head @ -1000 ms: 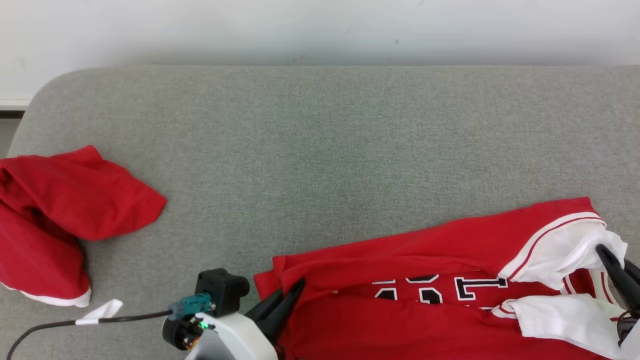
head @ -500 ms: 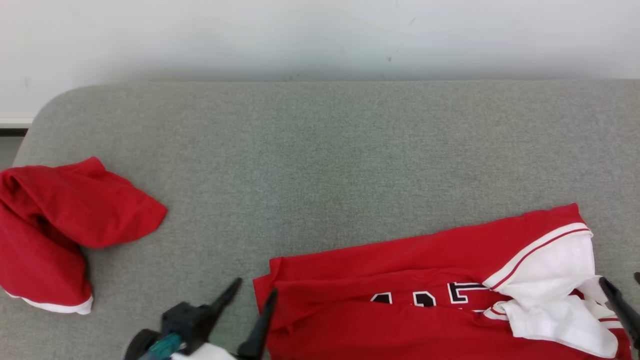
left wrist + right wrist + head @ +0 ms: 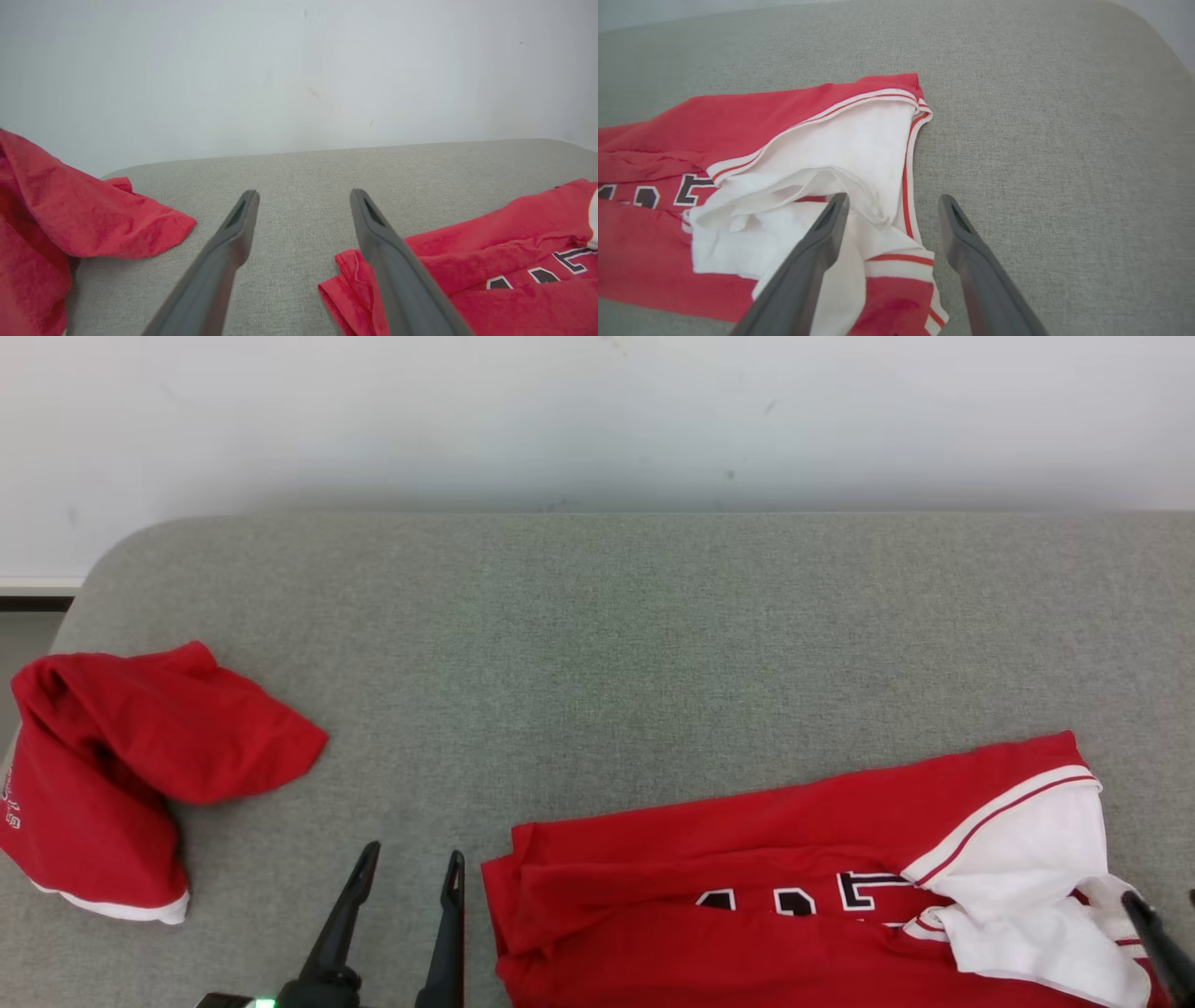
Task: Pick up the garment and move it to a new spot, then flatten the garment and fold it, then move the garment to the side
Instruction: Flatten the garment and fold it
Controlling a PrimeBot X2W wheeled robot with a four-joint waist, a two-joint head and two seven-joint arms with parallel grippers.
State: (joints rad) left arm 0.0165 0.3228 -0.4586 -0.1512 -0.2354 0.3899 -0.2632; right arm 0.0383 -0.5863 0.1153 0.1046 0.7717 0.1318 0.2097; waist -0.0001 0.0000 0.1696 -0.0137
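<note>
Left gripper (image 3: 414, 849) and right gripper (image 3: 893, 199): jaws apart, empty, one at each end of the garment (image 3: 747, 859).
Risk: the bunched white sleeve (image 3: 822, 154) under the right gripper may snag, or fold in crooked.

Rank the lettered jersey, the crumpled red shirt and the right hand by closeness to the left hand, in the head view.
1. Lettered jersey, just right of the left hand.
2. Crumpled red shirt, up and left.
3. Right hand, far right edge.

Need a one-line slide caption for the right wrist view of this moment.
Open right gripper at the white-trimmed end of the red lettered jersey, which lies loosely folded on the grey cushion.
</note>
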